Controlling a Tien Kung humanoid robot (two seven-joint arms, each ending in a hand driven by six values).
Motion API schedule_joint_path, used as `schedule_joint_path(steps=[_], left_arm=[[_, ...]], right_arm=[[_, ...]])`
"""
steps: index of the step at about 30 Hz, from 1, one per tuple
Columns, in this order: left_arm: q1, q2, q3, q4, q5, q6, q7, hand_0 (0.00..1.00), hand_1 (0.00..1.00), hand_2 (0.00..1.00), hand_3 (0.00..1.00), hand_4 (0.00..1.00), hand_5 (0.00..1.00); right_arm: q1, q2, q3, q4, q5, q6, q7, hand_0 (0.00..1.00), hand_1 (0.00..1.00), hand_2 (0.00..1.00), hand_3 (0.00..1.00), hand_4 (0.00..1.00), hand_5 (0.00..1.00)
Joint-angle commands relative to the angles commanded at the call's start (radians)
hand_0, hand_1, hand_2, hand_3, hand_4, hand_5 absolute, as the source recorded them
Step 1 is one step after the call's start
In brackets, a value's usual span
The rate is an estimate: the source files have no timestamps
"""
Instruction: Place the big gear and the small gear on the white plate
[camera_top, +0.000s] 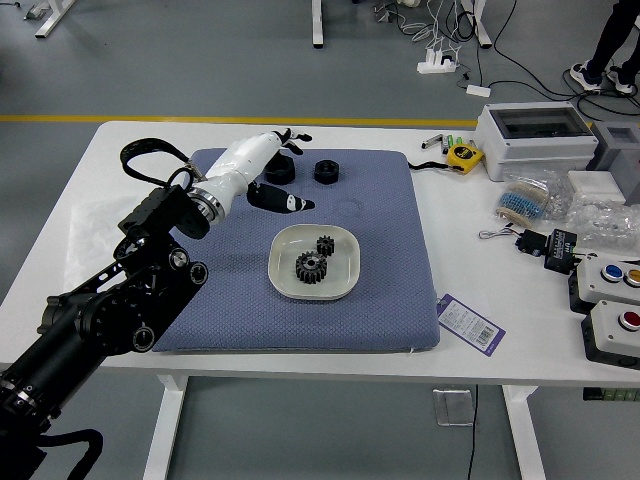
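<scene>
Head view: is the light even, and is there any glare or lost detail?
Head view: fairly even light, soft shadows; small glints on the clear plastic bags; teeth visible on the big gear; print on the tag too small to read.

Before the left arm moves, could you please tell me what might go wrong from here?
The left hand, open and holding nothing, has its thumb just beyond the white plate's far left edge; dipping toward the robot, it might nudge the plate. A bump could also disturb the big gear and small gear, which sit close together on it. The other fingers reach over the black round parts and might knock one if lowered.
</scene>
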Motion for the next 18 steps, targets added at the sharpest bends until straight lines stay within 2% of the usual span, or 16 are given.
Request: schedule_joint_path(steps=[4,5,6,9,10,11,12,14,16,17,18], left_arm=[[0.056,-0.001,-0.079,-0.037,-0.157,0.035,-0.025,0.584,0.671,0.786,0.852,0.998,0.394],[0.078,-0.003,-0.108,-0.054,-0.202,0.026,-0.029,0.694,0.700,0.813,0.843,0.971,0.479],[0.089,-0.006,-0.123,-0.062,-0.248,0.020,-0.029,0.694,0.700,0.813,0.843,0.971,0.479],[0.127,-0.019,-0.187,-0.098,-0.365,-0.031,-0.015,0.694,0.700,0.813,0.843,0.971,0.479],[0.149,-0.029,-0.218,-0.121,-0.409,-0.064,-0.002,0.694,0.700,0.813,0.843,0.971,0.479],[0.169,-0.032,-0.244,-0.141,-0.447,-0.097,0.006,0.698,0.689,0.853,0.828,0.951,0.592],[0.176,-0.032,-0.257,-0.148,-0.475,-0.119,0.009,0.698,0.689,0.853,0.828,0.951,0.592],[0.220,-0.032,-0.293,-0.194,-0.547,-0.180,0.041,0.698,0.689,0.853,0.828,0.951,0.592],[0.251,-0.032,-0.317,-0.226,-0.580,-0.218,0.069,0.698,0.689,0.853,0.828,0.951,0.592],[0.257,-0.032,-0.322,-0.231,-0.583,-0.224,0.074,0.700,0.687,0.863,0.810,0.953,0.633],[0.276,-0.032,-0.339,-0.248,-0.583,-0.232,0.085,0.700,0.687,0.863,0.810,0.953,0.633]], right_arm=[[-0.007,0.001,0.001,-0.001,0.000,0.001,0.000,0.655,0.644,0.728,0.572,0.790,0.719],[-0.010,0.002,0.002,-0.001,-0.002,0.001,-0.001,0.655,0.645,0.727,0.572,0.789,0.716],[-0.011,0.002,0.003,-0.001,-0.004,0.002,-0.001,0.655,0.645,0.727,0.572,0.789,0.716],[-0.015,0.003,0.005,-0.001,-0.009,0.001,-0.002,0.655,0.645,0.727,0.572,0.789,0.716],[-0.018,0.004,0.007,-0.001,-0.014,0.001,-0.003,0.655,0.645,0.727,0.572,0.789,0.716],[-0.019,0.005,0.009,-0.001,-0.016,0.001,-0.004,0.655,0.644,0.727,0.573,0.788,0.715],[-0.019,0.005,0.009,-0.001,-0.018,0.001,-0.004,0.655,0.644,0.727,0.573,0.788,0.715],[-0.022,0.005,0.011,-0.001,-0.021,0.000,-0.005,0.655,0.644,0.727,0.573,0.788,0.715],[-0.024,0.006,0.011,-0.001,-0.022,0.001,-0.006,0.655,0.644,0.727,0.573,0.788,0.715],[-0.025,0.006,0.011,-0.001,-0.022,0.001,-0.006,0.655,0.645,0.727,0.572,0.787,0.716],[-0.026,0.006,0.011,-0.001,-0.021,0.001,-0.005,0.655,0.645,0.727,0.572,0.787,0.716]])
